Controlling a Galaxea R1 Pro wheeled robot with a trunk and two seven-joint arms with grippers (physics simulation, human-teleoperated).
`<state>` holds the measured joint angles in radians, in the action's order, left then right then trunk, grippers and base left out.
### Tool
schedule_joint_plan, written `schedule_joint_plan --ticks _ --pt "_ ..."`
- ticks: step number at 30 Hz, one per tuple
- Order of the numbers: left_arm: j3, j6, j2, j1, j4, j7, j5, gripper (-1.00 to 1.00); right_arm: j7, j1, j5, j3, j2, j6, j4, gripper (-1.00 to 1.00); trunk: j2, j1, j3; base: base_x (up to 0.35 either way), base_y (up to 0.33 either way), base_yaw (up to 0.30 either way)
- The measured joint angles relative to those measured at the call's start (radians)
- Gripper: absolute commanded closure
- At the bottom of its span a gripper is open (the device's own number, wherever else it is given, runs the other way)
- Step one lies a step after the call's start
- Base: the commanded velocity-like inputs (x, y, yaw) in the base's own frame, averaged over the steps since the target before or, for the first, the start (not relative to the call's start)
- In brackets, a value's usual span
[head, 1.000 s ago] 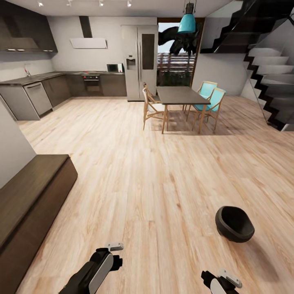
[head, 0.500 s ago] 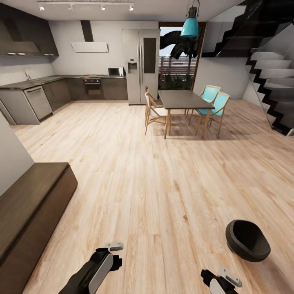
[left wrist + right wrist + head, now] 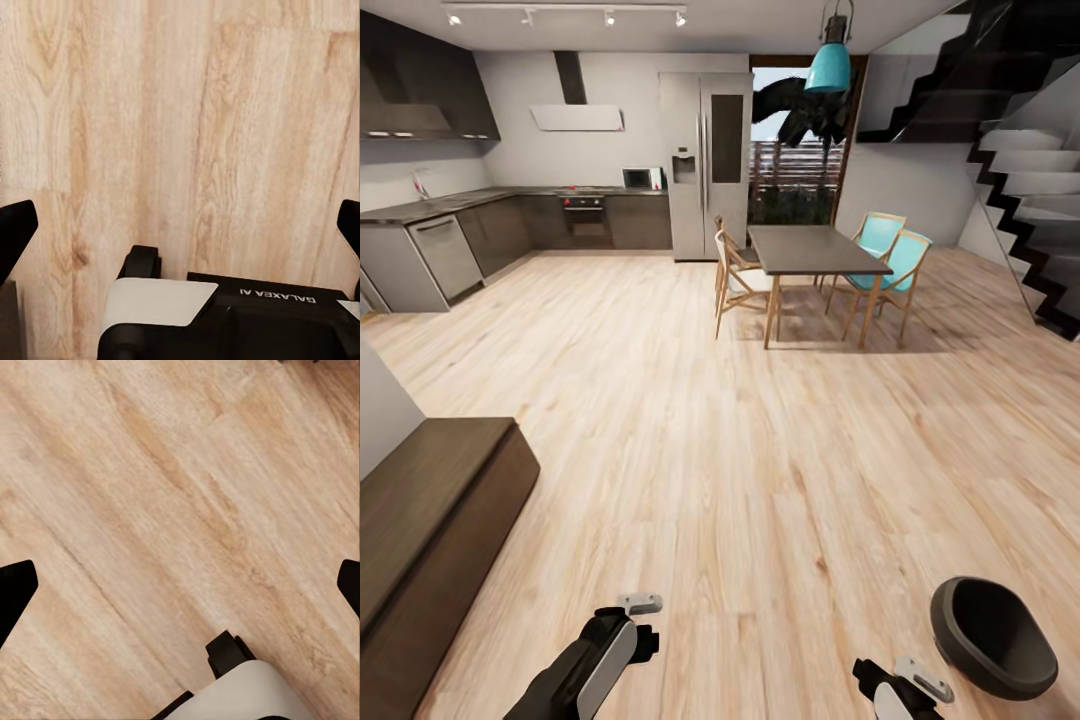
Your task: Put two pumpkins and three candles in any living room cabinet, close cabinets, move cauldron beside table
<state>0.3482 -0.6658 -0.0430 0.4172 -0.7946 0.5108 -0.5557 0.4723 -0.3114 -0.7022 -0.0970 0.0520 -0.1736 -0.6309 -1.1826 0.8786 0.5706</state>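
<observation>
The cauldron point(image 3: 992, 650), a small round black pot with a dark hollow, sits on the wooden floor at the lower right of the head view, just right of my right arm point(image 3: 900, 690). The cabinet point(image 3: 430, 510), a long, low dark-brown unit, runs along the left wall with its front shut. My left arm point(image 3: 595, 655) hangs low over bare floor. In the left wrist view the left gripper point(image 3: 180, 225) is open, its black fingertips point(image 3: 15, 225) far apart over floorboards. The right gripper point(image 3: 180, 585) is open too, with nothing between its fingertips point(image 3: 15, 589).
A dining table point(image 3: 805, 250) with wooden and teal chairs point(image 3: 890, 265) stands ahead in the middle distance. The kitchen counter point(image 3: 440, 215) and fridge point(image 3: 705, 160) line the far wall. A black staircase point(image 3: 1020, 160) rises at the right. Wide wooden floor point(image 3: 710, 420) lies between.
The whole picture has shifted, so the camera has moved: the cauldron now sits lower and further right in it, the cabinet lower left. Both arms hold the same pose.
</observation>
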Motion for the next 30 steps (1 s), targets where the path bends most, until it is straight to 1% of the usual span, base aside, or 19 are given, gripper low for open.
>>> schedule_joint_plan --ticks 7,12,15,30 --pt "0.0 0.0 0.0 0.0 0.0 0.001 0.0 -1.0 0.0 0.0 0.001 0.0 0.0 0.007 -0.001 -1.0 0.0 0.0 0.0 0.329 0.0 0.0" --pt "0.0 0.0 0.0 0.0 0.0 0.002 0.0 -1.0 0.0 0.0 0.002 -0.003 -0.001 0.078 0.0 -1.0 0.0 0.0 -0.002 0.329 0.0 0.0" --pt "0.0 0.0 0.0 0.0 0.0 0.002 0.0 -1.0 0.0 0.0 0.001 -0.005 -0.001 0.094 0.0 -1.0 0.0 0.0 -0.006 0.329 0.0 0.0" --pt "0.0 0.0 0.0 0.0 0.0 0.003 0.0 -1.0 0.0 0.0 0.0 -0.004 0.0 0.106 0.002 -1.0 0.0 0.0 -0.029 0.329 0.0 0.0"
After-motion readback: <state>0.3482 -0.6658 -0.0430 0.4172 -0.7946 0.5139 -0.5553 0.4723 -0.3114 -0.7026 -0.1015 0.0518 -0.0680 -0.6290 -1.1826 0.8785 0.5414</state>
